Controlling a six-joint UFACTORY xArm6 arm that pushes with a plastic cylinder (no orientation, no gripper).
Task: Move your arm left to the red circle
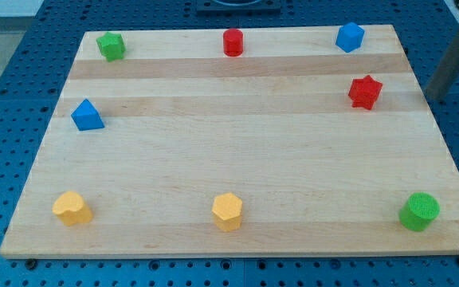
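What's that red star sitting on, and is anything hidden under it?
The red star rests directly on the bare wooden board, near the view's right edge. Whatever lies beneath its footprint is covered, so I cannot see it. My tip stands to its right, apart from it.

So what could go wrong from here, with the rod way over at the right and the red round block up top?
My tip sits at the board's right edge, far from the red circle.
1. The red star lies just left of my tip; a straight leftward sweep would likely shove it.
2. The blue block stands near a diagonal route.
3. The red circle sits near the wooden board's top edge; overshooting might push it off.
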